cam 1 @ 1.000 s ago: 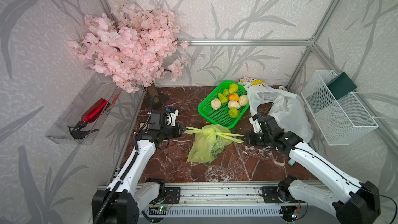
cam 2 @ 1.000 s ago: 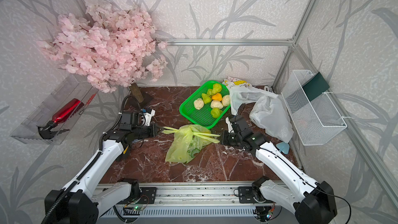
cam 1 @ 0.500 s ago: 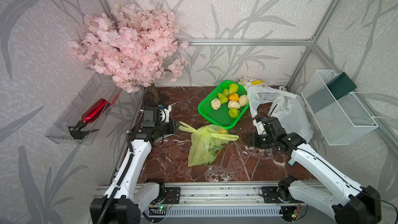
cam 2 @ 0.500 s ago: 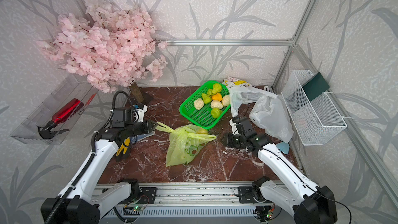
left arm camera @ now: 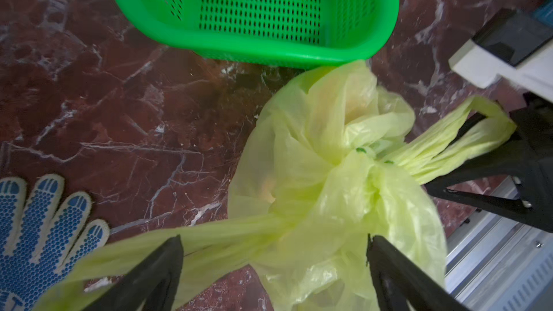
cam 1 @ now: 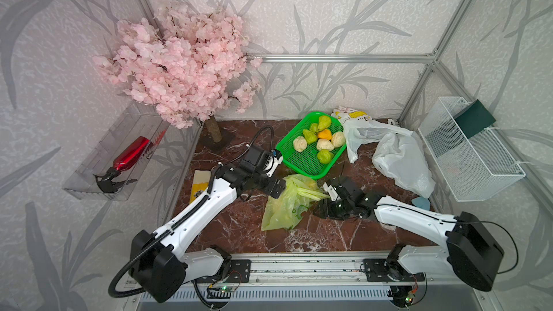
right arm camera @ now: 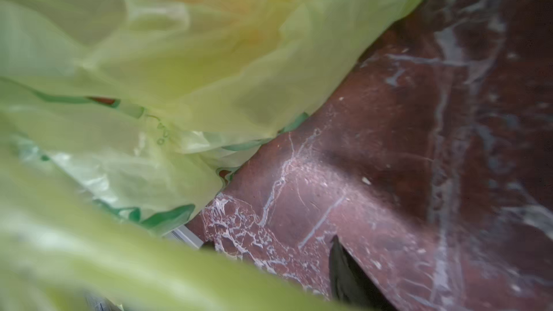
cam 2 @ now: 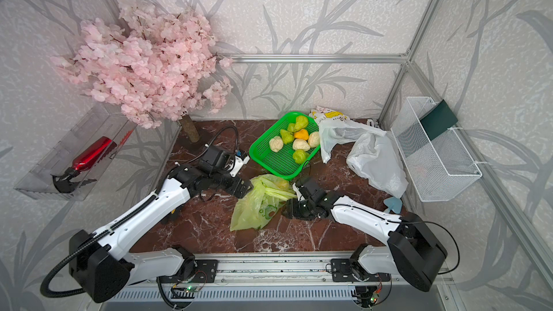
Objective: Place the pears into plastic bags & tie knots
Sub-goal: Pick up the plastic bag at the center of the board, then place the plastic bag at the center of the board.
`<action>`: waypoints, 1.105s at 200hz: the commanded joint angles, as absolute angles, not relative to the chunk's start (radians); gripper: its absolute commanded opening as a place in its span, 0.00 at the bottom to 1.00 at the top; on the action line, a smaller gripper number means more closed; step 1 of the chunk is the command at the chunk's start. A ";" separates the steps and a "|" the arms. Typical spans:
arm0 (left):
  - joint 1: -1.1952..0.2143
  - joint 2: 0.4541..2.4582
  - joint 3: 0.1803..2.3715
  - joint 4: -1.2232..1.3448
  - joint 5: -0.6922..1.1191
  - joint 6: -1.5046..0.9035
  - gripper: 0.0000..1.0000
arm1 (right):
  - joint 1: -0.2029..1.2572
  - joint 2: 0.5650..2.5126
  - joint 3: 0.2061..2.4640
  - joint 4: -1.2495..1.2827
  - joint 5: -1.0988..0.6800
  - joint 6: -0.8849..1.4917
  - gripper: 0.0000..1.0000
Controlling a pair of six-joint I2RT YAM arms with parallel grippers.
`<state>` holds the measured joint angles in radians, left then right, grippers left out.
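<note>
Left gripper [left arm camera: 273,237] wide open, right gripper [left arm camera: 442,158] jaws apart, bag [left arm camera: 299,151] handle [left arm camera: 466,142] looped over one finger; retreating may snag it, loosening knot [left arm camera: 363,157] or dragging bag

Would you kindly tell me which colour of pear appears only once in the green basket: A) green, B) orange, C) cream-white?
B: a single orange pear sits in the green basket, among several green pears and cream-white pears.
</note>
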<state>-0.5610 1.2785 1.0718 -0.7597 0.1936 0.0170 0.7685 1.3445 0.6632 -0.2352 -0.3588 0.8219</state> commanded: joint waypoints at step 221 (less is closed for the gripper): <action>-0.157 1.201 1.200 -0.801 -0.005 0.093 0.00 | 0.364 1.325 0.894 -0.317 -0.528 0.576 0.75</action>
<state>-0.2253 1.1191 1.1023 -0.8516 0.1165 0.0353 0.4004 1.2903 0.8585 -0.2829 -0.5247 0.6250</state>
